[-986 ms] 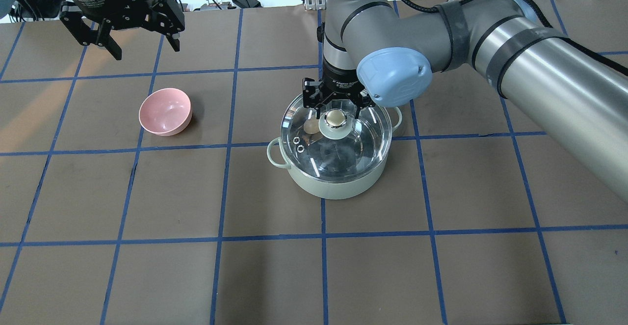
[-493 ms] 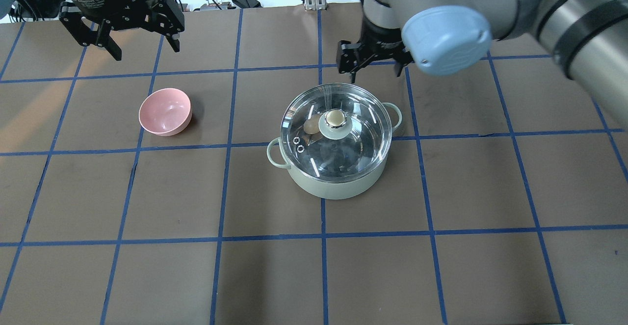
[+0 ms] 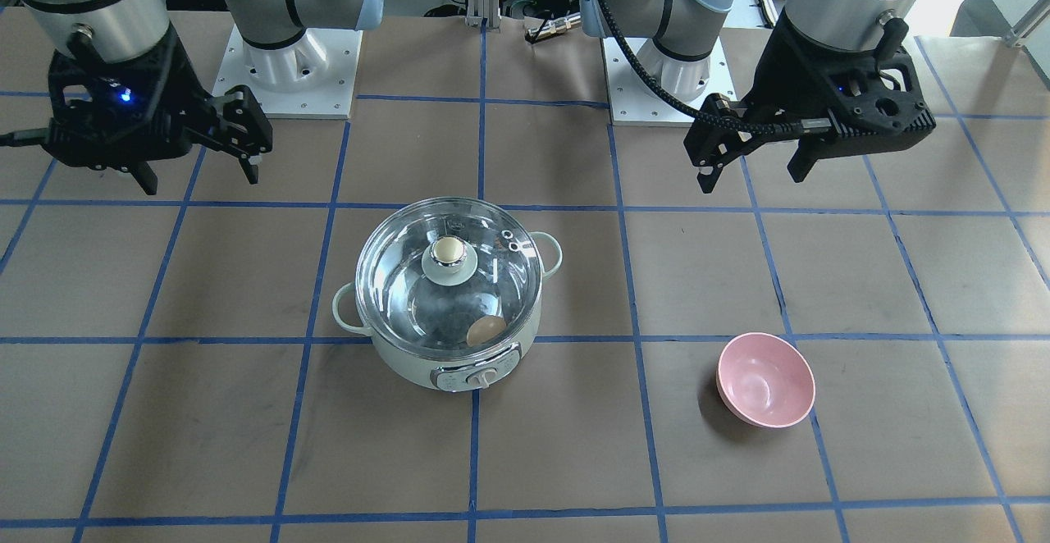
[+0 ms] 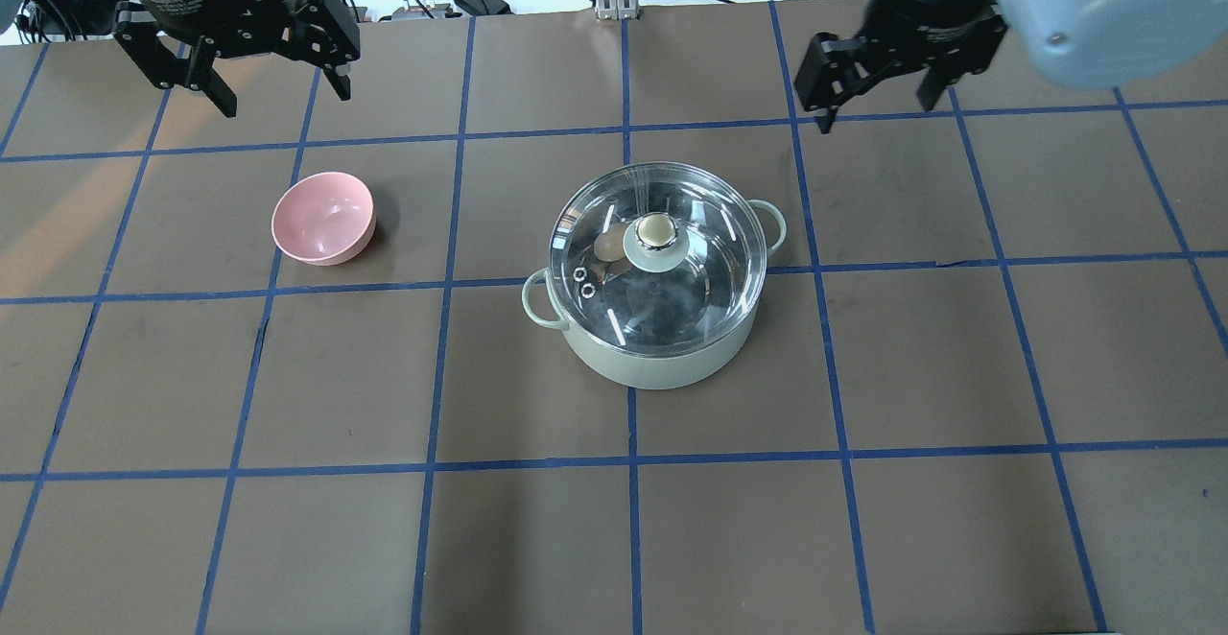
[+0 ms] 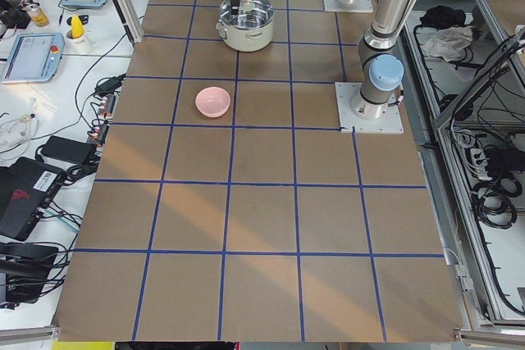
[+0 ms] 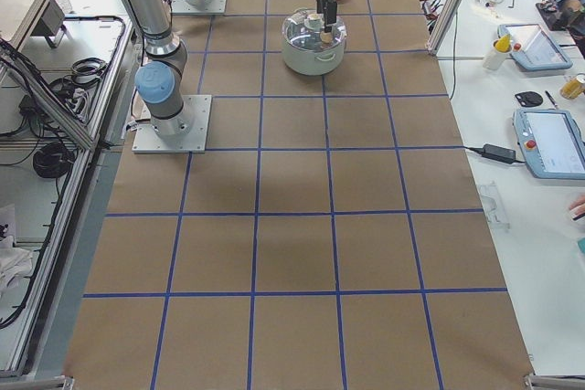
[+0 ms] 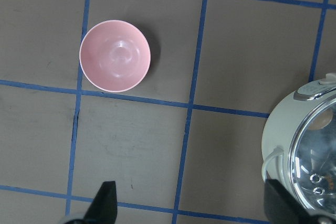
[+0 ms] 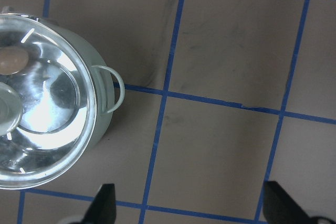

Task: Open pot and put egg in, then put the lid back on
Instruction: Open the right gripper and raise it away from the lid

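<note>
Overhead exterior view: the pot (image 4: 652,371) stands near the middle of the table (image 4: 288,539), just right of a blue tape line. The lid (image 4: 696,304) sits level on the pot's rim and closes it, with its beige-gold knob (image 4: 655,230) at the centre and two small steam holes (image 4: 581,277) near the left edge. The egg (image 4: 606,246) lies inside the pot on the steel bottom. It shows through the glass just left of the knob, toward the far wall. In the exterior front-facing view the same egg lies close to the wall above the control dial (image 3: 484,377).

The left gripper (image 4: 286,98) hangs above the far left part of the table, beyond the pink bowl (image 4: 323,218), with its jaws spread wide and nothing between them. The right gripper (image 4: 875,109) hangs above the far right part of the table, beyond the pot and to its right, well apart from the lid. Its jaws are likewise spread and hold nothing. Both grippers are raised off the table surface.

The pink bowl rests upright on the table well to the left of the pot, and nothing shows inside it in the left wrist-mounted view. The right wrist-mounted view looks down on the covered pot and one of its loop handles (image 8: 116,90)
</note>
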Robot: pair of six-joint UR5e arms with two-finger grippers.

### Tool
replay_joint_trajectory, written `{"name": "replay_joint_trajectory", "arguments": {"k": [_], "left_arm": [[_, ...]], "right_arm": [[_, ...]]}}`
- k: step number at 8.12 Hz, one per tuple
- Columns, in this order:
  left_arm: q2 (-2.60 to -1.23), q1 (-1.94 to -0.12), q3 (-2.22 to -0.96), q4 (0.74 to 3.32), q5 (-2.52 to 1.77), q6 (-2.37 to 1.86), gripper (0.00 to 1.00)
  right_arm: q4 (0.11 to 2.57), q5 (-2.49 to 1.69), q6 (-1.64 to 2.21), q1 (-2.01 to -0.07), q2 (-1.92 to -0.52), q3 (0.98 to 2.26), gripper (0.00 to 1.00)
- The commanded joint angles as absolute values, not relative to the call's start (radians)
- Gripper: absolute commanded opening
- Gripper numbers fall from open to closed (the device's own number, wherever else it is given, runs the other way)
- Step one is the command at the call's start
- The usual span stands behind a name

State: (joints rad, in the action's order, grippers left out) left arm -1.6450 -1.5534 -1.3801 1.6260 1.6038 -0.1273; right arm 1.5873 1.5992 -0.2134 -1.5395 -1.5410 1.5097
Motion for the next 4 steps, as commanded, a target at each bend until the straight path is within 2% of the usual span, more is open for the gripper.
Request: {"name": "replay_joint_trajectory", "arguments": {"k": [1, 4], "left_arm": [[-1.646, -1.554, -1.382, 1.626, 1.598, -0.127, 1.0], [-1.646, -1.554, -1.382, 1.626, 1.6, -0.127, 1.0]], "right_arm": [[1.554, 1.566, -0.242, -1.522, -1.572, 1.514, 1.0], [1.612, 1.595, -0.239, -1.571, -1.565, 1.505, 1.0]]}}
